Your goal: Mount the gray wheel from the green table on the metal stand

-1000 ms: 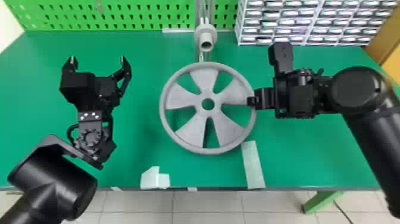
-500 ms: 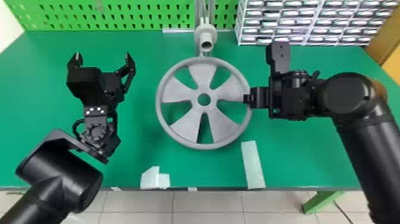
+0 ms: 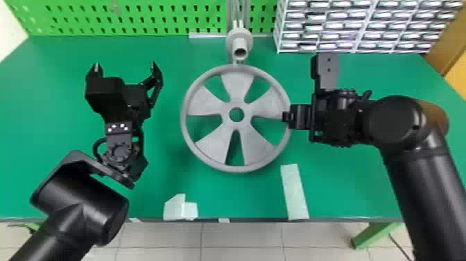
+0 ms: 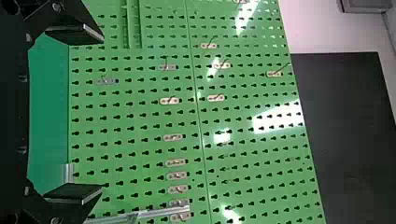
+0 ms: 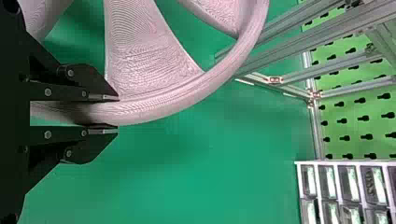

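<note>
1. Two black grippers are over the green table in the head view. The left gripper stands on the robot's left, well apart from the gray wheel, its fingers spread wide with nothing between them. The right gripper is clamped on the wheel's rim at the robot's right side. The five-spoked gray wheel is broad face up, its round center hole just on the robot's side of the metal stand, whose short tube opens toward the robot; wheel hole and tube are apart. Behind are a green pegboard and, to the right, a white rack of small storage drawers. Strips of pale tape stick to the table near its front edge.

2. In the left wrist view, the two fingers of the left gripper are far apart, facing the green pegboard. Small metal hooks sit on the board, and a dark panel is beside it.

3. In the right wrist view, the right gripper pinches the gray rim between its two fingers, over the green tabletop. Aluminum profiles and the storage drawers show beyond the wheel.
</note>
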